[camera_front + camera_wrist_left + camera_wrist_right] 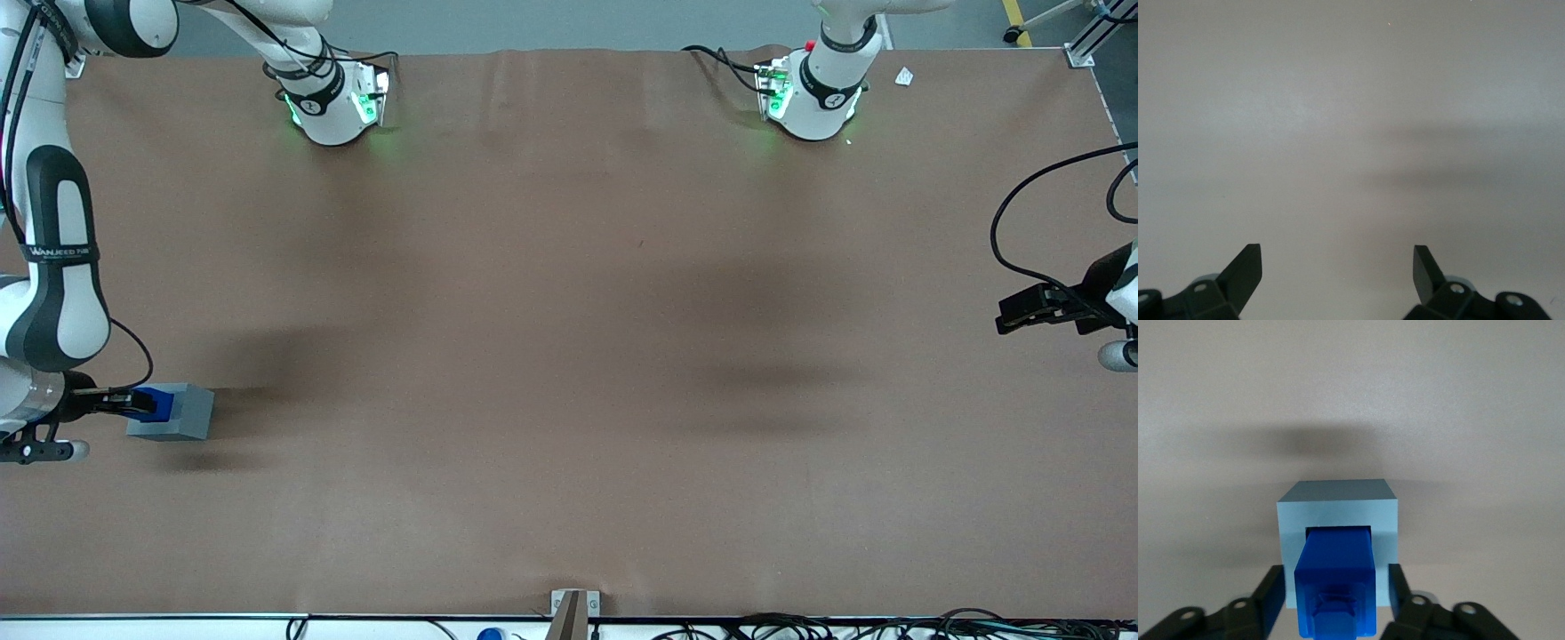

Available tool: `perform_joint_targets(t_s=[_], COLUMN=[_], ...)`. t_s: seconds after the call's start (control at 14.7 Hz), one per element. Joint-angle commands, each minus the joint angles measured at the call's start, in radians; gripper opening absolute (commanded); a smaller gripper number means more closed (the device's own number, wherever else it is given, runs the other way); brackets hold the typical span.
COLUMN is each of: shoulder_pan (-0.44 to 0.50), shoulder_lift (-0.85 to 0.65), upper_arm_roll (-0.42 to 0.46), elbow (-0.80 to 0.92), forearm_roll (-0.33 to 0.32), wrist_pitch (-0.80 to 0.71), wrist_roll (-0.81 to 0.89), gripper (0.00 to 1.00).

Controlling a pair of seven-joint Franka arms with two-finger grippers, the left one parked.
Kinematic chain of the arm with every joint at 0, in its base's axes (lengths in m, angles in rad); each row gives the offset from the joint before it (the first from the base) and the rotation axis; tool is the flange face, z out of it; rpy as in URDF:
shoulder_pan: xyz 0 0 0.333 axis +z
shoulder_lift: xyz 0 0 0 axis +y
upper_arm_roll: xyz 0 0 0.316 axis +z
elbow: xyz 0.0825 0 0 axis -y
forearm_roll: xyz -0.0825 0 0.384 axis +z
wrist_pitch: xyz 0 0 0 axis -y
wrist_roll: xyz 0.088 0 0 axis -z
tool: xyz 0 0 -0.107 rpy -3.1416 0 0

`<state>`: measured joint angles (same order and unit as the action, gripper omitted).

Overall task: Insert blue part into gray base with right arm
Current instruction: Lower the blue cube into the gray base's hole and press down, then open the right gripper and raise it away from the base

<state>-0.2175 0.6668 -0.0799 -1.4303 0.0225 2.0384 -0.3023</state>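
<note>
The gray base (185, 412) rests on the brown table near the working arm's end. The blue part (158, 402) has one end in the base's recess and sticks out toward my right gripper (133, 404). In the right wrist view the blue part (1336, 583) sits in the square recess of the gray base (1337, 510). My gripper (1335, 572) straddles the blue part. Its black fingers (1271, 595) stand on either side with a narrow gap to the blue sides, so it is open and holds nothing.
Brown table cover (569, 356) spreads wide toward the parked arm's end. Two arm bases (333, 102) stand at the table's edge farthest from the front camera. A small bracket (573, 609) and cables lie at the nearest edge.
</note>
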Motion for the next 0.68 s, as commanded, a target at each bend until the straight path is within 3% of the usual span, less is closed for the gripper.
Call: perform_joint_targets(t_s=[0.0,0.61], shoulder_pan=[0.004,0.124], shoulder_lift=[-0.001,-0.367], upper_arm_roll=[0.009,0.009], elbow=[0.025,0.022], forearm_roll=[0.013,0.002], wrist_pitch=[-0.018,-0.395], wrist_roll=[0.015,0.091], gripper=[1.0,1.0])
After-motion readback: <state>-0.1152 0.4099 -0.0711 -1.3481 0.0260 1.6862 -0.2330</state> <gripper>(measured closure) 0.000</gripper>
